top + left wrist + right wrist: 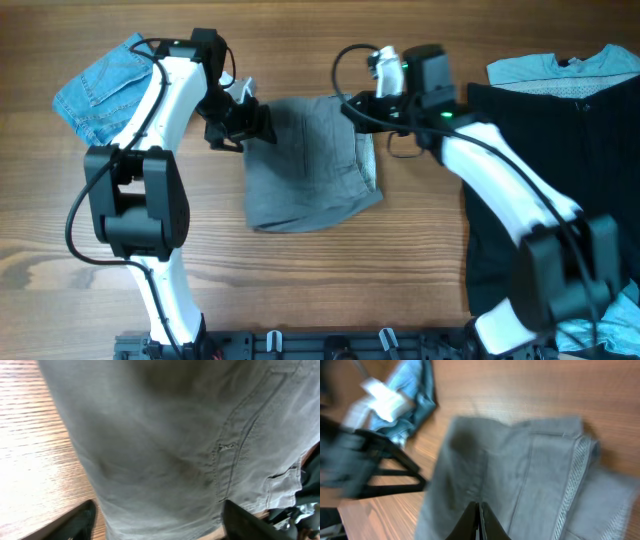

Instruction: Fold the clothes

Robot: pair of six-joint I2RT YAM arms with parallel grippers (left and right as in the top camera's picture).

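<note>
The grey shorts (310,165) lie folded in a rough square at the table's middle. My left gripper (255,125) is at their upper left corner. In the left wrist view its fingers (159,522) are spread wide with grey cloth (165,435) between them, so it is open. My right gripper (355,108) is at the shorts' upper right edge. In the right wrist view its fingers (479,510) are pressed together above the grey cloth (520,475).
Small blue denim shorts (100,85) lie at the far left and show in the right wrist view (405,395). A black garment (560,180) covers the right side, with a light blue garment (570,65) behind it. Bare wood lies in front.
</note>
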